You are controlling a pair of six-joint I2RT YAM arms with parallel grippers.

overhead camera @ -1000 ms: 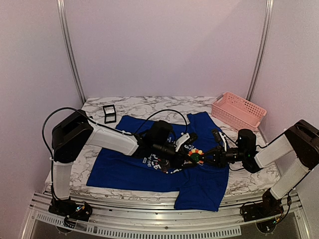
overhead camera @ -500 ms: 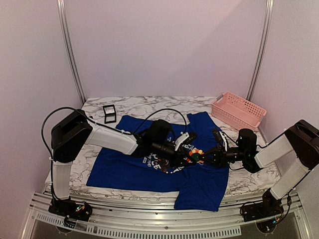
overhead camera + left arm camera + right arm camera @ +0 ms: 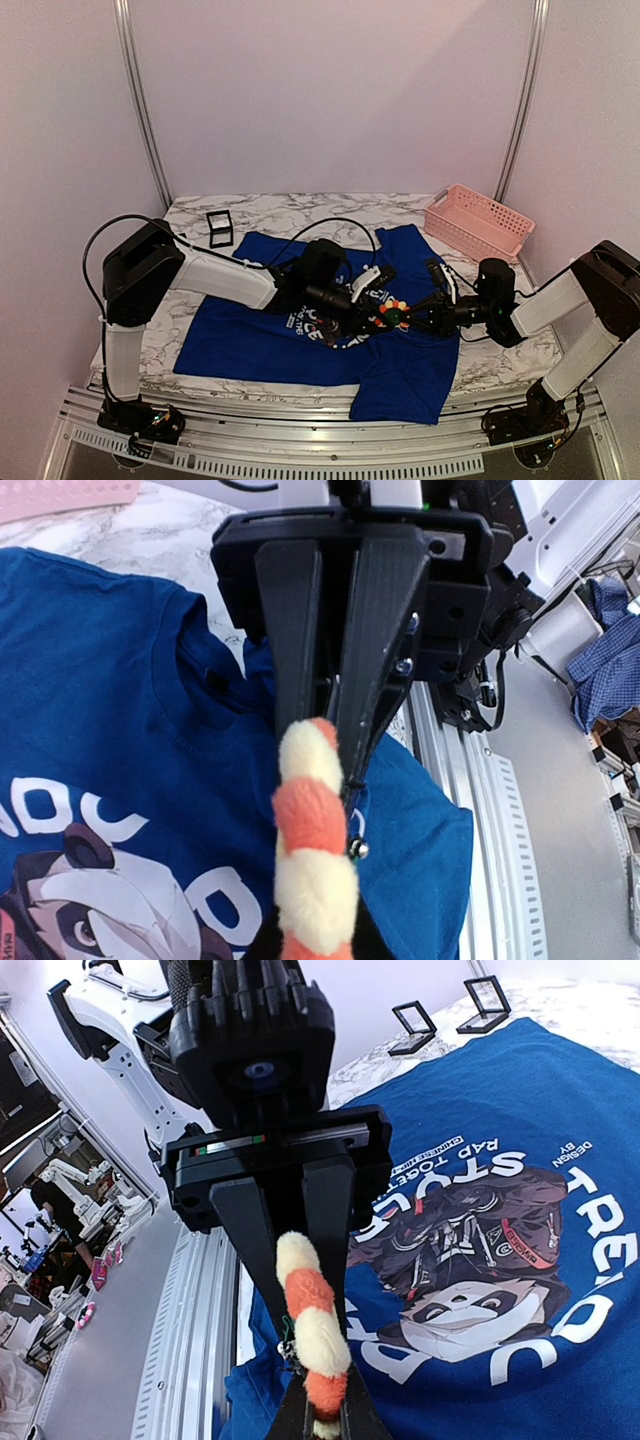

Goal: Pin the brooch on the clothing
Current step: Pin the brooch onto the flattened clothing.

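Grip on the brooch (image 3: 392, 314) is shared, the left claw (image 3: 377, 309) and right claw (image 3: 407, 318) being clamped on it from opposite sides just above the clothing (image 3: 240, 345), presumably so its pin can be worked in.

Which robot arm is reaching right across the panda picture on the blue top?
The left arm, coming from the left side: it lies over the panda print. The right arm only crosses the right edge of the shirt.

brooch (image 3: 312, 880) — edge-on, centre hidden | lower end cropped (left wrist view)
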